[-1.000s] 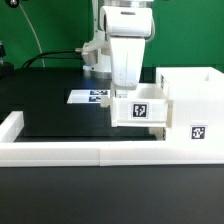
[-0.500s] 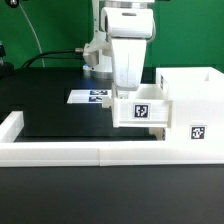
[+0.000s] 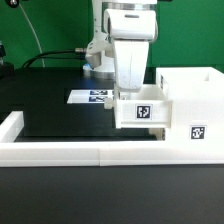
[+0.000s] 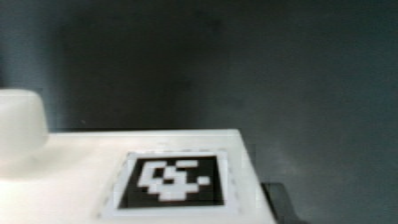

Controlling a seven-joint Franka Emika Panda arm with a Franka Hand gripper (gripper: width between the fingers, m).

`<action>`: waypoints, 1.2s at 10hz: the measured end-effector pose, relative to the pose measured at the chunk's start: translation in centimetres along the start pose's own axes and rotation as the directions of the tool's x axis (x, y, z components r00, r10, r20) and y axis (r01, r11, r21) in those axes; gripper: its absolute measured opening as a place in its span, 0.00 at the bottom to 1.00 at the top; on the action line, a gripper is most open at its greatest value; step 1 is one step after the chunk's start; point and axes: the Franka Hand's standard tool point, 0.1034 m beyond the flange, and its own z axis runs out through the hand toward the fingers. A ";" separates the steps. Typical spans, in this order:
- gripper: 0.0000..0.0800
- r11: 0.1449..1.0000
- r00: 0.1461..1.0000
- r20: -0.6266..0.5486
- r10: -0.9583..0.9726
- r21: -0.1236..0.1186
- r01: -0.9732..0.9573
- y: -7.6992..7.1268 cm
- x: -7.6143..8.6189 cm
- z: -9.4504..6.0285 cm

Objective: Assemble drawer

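Note:
A small white open-top tray [image 3: 141, 109] with a square marker on its front hangs above the black table, its right end against the large white box casing [image 3: 192, 108], which carries a marker low on its front. My gripper [image 3: 134, 92] comes straight down onto the tray; its fingertips are hidden behind the tray's wall. In the wrist view the tray's marked white face [image 4: 175, 180] fills the near part, with one dark finger [image 4: 276, 201] tight against its edge, so the gripper looks shut on the tray. The second small tray is out of view.
The marker board [image 3: 91, 97] lies flat on the black table behind the tray. A low white border rail [image 3: 70, 152] runs along the front and up the exterior view's left side. A white rounded shape [image 4: 16, 125] shows at the wrist view's edge.
The gripper and the small tray have shifted slightly toward the exterior view's right, closer into the box casing. Nothing else has moved.

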 end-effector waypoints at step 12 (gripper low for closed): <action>0.06 1.000 1.000 0.013 -0.008 0.012 0.008 0.4 0.2 0.3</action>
